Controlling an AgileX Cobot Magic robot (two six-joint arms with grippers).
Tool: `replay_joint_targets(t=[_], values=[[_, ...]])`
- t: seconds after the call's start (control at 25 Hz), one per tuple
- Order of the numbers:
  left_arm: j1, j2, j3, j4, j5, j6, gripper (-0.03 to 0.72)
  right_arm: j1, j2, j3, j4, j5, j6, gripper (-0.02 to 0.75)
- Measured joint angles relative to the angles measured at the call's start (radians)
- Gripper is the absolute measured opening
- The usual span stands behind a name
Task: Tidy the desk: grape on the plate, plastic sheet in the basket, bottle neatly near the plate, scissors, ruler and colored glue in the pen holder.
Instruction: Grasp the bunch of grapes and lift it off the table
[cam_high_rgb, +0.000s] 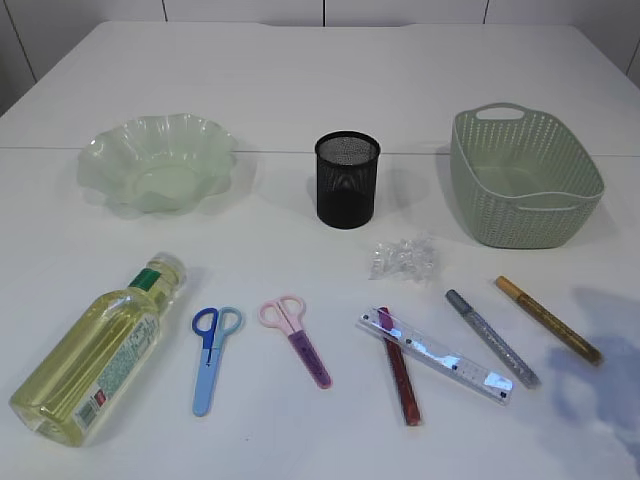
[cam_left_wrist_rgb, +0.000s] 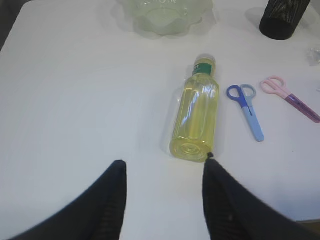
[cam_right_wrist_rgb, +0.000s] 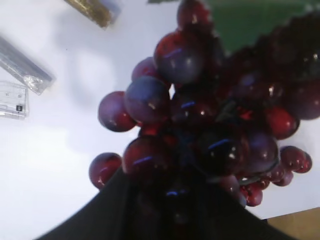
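The right gripper (cam_right_wrist_rgb: 175, 200) shows only in the right wrist view, as dark fingers at the bottom of the frame, and they are closed part way around a bunch of dark red grapes (cam_right_wrist_rgb: 200, 125) that fills most of that frame, above the white table (cam_right_wrist_rgb: 55, 150). At the far left of that view lie the end of a clear ruler (cam_right_wrist_rgb: 12, 100) and the tip of a silver glitter glue pen (cam_right_wrist_rgb: 22, 67), and a gold glitter glue pen (cam_right_wrist_rgb: 95, 10) sits at the top. The left gripper (cam_left_wrist_rgb: 162, 200) stands open at the bottom of the left wrist view and holds nothing. Just above it lies a bottle (cam_left_wrist_rgb: 196, 115) of yellow liquid on its side, its base next to the right fingertip. To the right of the bottle lie blue scissors (cam_left_wrist_rgb: 246, 107) and pink scissors (cam_left_wrist_rgb: 290, 95). In the exterior view no arm shows. A pale green wavy plate (cam_high_rgb: 160, 165) is at the upper left, a black mesh pen holder (cam_high_rgb: 347, 180) in the upper middle, and a green basket (cam_high_rgb: 525, 180) at the upper right. A crumpled clear plastic sheet (cam_high_rgb: 402, 258) lies just below and between the pen holder and the basket. Along the lower part, from left to right, lie the bottle, both scissors, a red glitter glue pen (cam_high_rgb: 403, 385) under the ruler, then the silver and gold pens.
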Motion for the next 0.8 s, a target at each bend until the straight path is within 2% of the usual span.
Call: replay_joint_targets(t=[0.6, 0.8], values=[[0.0, 0.0, 0.0, -0.046, 0.0, 0.0, 0.361, 0.0, -0.221, 0.002, -0.002, 0.064, -0.019, 0.218], [0.0, 0.041, 0.0, -0.085, -0.004, 0.002, 0.361, 0.0, -0.249, -0.028, 0.045, 0.064, -0.071, 0.218]])
